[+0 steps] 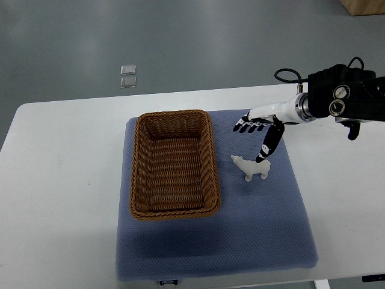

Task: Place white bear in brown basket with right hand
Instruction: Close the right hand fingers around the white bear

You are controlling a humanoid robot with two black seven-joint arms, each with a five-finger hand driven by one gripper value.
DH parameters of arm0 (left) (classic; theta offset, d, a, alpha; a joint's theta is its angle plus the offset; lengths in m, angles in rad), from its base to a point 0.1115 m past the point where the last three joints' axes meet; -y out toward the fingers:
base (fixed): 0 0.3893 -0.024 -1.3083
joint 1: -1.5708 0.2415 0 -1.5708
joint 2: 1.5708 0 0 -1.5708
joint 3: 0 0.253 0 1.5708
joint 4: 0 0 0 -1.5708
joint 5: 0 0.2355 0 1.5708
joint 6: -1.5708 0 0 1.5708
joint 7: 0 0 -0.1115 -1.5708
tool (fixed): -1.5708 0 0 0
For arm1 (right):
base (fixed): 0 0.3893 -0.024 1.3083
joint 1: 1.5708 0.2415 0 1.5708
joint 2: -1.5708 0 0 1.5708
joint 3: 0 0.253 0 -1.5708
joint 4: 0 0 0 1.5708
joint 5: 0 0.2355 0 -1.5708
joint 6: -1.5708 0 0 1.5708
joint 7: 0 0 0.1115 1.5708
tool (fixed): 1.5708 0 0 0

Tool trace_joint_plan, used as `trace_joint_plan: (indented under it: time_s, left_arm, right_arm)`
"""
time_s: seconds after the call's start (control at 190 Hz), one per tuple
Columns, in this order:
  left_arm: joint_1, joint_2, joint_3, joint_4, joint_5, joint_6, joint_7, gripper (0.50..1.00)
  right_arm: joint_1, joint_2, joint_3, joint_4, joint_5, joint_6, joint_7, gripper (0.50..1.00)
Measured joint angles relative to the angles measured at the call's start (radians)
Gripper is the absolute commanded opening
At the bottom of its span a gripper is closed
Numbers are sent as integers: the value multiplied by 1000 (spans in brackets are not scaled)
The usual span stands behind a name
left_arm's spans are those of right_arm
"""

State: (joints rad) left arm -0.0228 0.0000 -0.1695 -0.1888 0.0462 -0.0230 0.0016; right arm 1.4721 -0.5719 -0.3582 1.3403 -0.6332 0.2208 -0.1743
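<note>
A small white bear (252, 168) stands on the blue mat (264, 229), just right of the brown wicker basket (142, 174). The basket holds nothing. My right hand (255, 135) comes in from the right edge and hovers just above and behind the bear. Its fingers (245, 126) are spread toward the left and its thumb (266, 146) points down at the bear's back. It holds nothing. The left arm does not show.
The mat lies on a white table (54, 180). Two small clear squares (127, 76) lie on the grey floor beyond the table. A cardboard box corner (364, 6) shows at the top right.
</note>
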Motion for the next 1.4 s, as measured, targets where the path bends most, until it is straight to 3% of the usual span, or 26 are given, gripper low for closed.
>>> trace_joint_plan:
  time_s: [0.195,0.384,0.837,0.889,0.974,1.042,1.4]
  left_arm:
    - [0,0,1,0,0,0,1,1000]
    - [1,0,0,1,0,0,2,1000]
    - [1,0,0,0,0,0,2,1000]
    - [1,0,0,0,0,0,2,1000]
    - [1,0,0,1,0,0,2,1000]
    - [1,0,0,2,0,0,2,1000]
    - [1,0,-1,3,0,0,2,1000]
  right_arm:
    - [-89,-2,52,-3,-8,-15,4,899]
    - [-133,2,56,-6,-13,-56,5,854]
    - [-185,15,70,-12,-36,-61,7,754]
    - [-189,16,70,-13,-41,-65,7,689]
    - [-197,20,70,-14,-54,-71,7,625]
    - [-203,23,70,-18,-66,-74,7,500]
    - [-202,21,71,-39,-138,-87,7,500]
